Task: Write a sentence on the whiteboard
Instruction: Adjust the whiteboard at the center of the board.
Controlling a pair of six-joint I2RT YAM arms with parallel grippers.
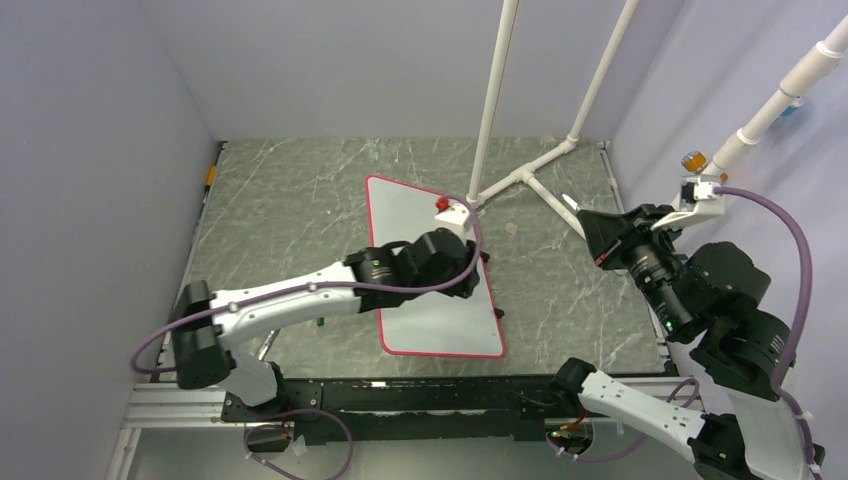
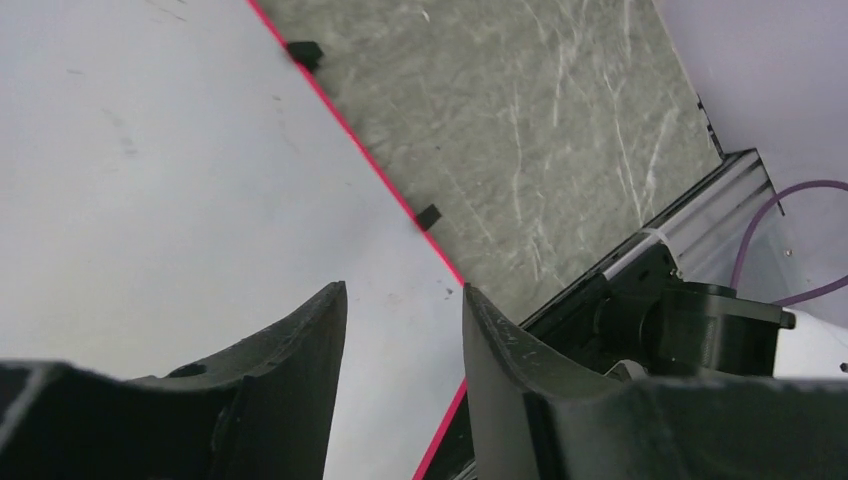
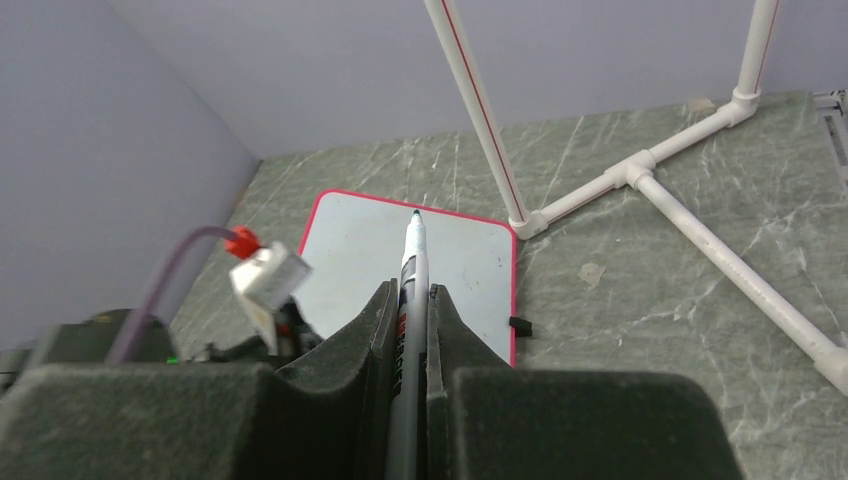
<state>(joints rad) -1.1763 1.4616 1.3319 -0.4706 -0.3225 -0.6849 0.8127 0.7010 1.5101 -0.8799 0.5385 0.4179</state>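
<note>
From above, a red-rimmed whiteboard (image 1: 440, 320) lies flat in the middle of a grey-green marbled desk (image 1: 300, 190), turned slightly askew. My left arm (image 1: 300, 295) reaches in from the near left corner and crosses over the board. That view hides the arm's fingers beneath the wrist.

My left wrist camera shows what the overhead view hides. My left pincer (image 2: 402, 292) is released, its two dark fingers (image 2: 300, 380) parted with nothing between them. It hangs above the board's white face close to the red right-hand rim. Two small black feet (image 2: 428, 215) stick out from that rim onto the desk.

My right arm is raised at the right side of the desk, well apart from the board. From above I cannot make out what it carries. The right wrist camera shows it: my right pincer (image 3: 408, 290) is clenched on a marker (image 3: 412, 250), whose barrel runs forward between the fingers. The tip points towards the far end of the board. The tip looks dark, though it is too small for me to name a colour.

This camera also shows the board's far rounded corners and the base of a white pipe frame (image 3: 640, 170) standing just beside them.
</note>
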